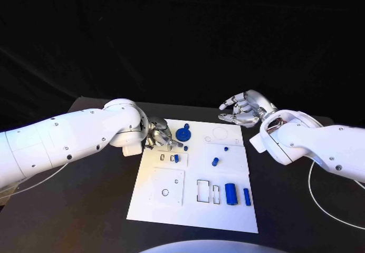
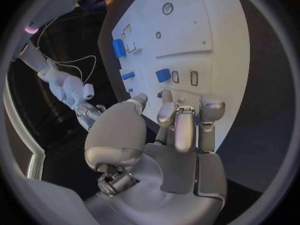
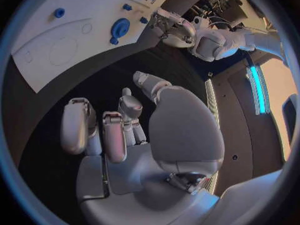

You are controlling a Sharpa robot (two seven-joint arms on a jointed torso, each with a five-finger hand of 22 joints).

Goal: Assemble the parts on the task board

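Resting on a black table (image 1: 91,211) under a dark backdrop, the white task board (image 1: 194,211) carries no readable writing. Left hand (image 1: 157,136) at the board's far-left corner, fingers curled beside a blue gear (image 1: 183,133); can't tell if it holds anything. Right hand (image 1: 245,109) off the board's far-right corner, fingers apart, holding nothing. Blue cylinders (image 1: 230,194) stand near the board's near-right edge. Right wrist view shows the gear (image 3: 119,28) from across the board.

Left hand (image 1: 157,135) fingertips overlap task board (image 1: 194,211) far-left edge; contact with small blue part (image 2: 199,119) between fingers indeterminate. Right hand (image 1: 245,109) palm side hidden, head view.
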